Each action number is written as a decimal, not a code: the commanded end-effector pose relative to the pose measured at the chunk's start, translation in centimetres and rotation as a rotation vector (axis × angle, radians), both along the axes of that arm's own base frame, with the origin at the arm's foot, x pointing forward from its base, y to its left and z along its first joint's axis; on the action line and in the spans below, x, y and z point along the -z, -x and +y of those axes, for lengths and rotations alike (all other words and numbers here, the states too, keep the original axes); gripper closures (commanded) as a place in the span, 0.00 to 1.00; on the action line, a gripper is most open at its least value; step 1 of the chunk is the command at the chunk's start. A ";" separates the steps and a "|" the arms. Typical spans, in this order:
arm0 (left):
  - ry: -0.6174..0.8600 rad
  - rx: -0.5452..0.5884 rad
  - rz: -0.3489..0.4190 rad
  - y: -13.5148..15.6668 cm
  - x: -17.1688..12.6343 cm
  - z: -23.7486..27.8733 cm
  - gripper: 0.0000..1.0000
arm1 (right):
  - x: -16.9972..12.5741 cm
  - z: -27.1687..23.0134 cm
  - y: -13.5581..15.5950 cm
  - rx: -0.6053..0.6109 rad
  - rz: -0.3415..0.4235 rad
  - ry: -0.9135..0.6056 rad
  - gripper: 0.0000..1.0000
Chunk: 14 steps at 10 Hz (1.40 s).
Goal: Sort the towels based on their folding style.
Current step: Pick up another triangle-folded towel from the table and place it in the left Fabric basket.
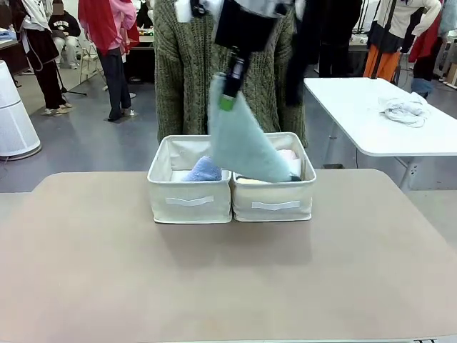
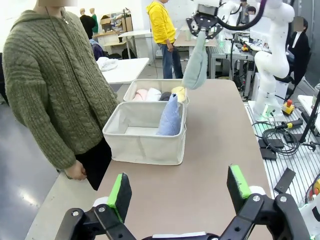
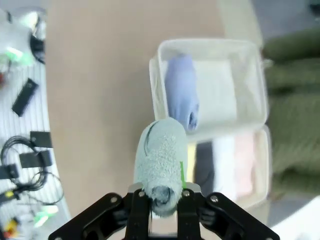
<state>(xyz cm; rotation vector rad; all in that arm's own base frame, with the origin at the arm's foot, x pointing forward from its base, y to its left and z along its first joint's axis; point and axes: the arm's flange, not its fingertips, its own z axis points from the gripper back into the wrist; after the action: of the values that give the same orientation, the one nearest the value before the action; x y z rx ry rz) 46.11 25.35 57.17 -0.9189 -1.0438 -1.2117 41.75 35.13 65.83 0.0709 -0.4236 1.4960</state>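
A tan counter (image 1: 228, 286) is set in a busy hall, and a person (image 1: 187, 71) in a green knitted sweater is stood at its far side. On the counter, the left bin (image 1: 189, 201) is occupied by the lavender-blue cone (image 1: 204, 171). Over the bins' join, the pale grey-blue cone (image 1: 243, 146) is held aloft, pinched at its tip by the right gripper (image 1: 228, 100). The right bin (image 1: 274, 204) is placed touching the left bin, and a white table (image 1: 371, 114) is seen beyond. From the left wrist, the left gripper (image 2: 179, 187) is shown spread wide with nothing in it. In the farther bin a pink roll (image 2: 141, 94), a white roll (image 2: 153, 93), a dark grey roll (image 2: 165, 96) and a yellow roll (image 2: 178, 92) are lined up.
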 end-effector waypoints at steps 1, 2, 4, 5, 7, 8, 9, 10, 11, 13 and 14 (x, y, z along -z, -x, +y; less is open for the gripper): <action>-0.004 -0.011 -0.001 0.2 0.0 -0.1 0.00 | -2.0 3.0 -4.1 -0.163 0.009 0.035 0.82; -0.004 -0.011 -0.001 0.2 0.0 -0.1 0.00 | -2.7 5.1 -5.1 -0.206 -0.022 0.065 0.82; -0.004 -0.011 -0.001 0.2 0.0 -0.1 0.00 | -4.1 8.8 -6.1 -0.239 -0.021 0.135 0.82; -0.004 -0.011 -0.001 0.2 0.0 -0.1 0.00 | -4.5 9.9 -6.7 -0.217 -0.010 0.153 0.82; -0.004 -0.011 -0.001 0.2 0.0 -0.1 0.00 | -2.2 7.6 -5.2 -0.242 -0.021 0.109 0.82; -0.004 -0.011 -0.001 0.2 0.0 -0.1 0.00 | -2.2 7.6 -5.2 -0.242 -0.021 0.109 0.82; -0.004 -0.011 -0.001 0.2 0.0 -0.1 0.00 | -2.2 7.6 -5.2 -0.242 -0.021 0.109 0.82; -0.004 -0.011 -0.001 0.2 0.0 -0.1 0.00 | -2.2 7.6 -5.2 -0.242 -0.021 0.109 0.82; -0.004 -0.011 -0.001 0.2 0.0 -0.1 0.00 | -2.2 7.6 -5.2 -0.242 -0.021 0.109 0.82; -0.004 -0.011 -0.001 0.2 0.0 -0.1 0.00 | -3.0 7.4 -5.4 -0.259 -0.064 0.101 0.82; -0.004 -0.011 -0.001 0.2 0.0 -0.1 0.00 | -3.5 7.4 -5.3 -0.290 -0.137 0.094 0.82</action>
<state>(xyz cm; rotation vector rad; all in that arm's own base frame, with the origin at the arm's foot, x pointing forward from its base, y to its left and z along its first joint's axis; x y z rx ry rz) 46.12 25.34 57.15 -0.9193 -1.0436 -1.2117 47.48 43.25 69.06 -0.0053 -0.3894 1.7701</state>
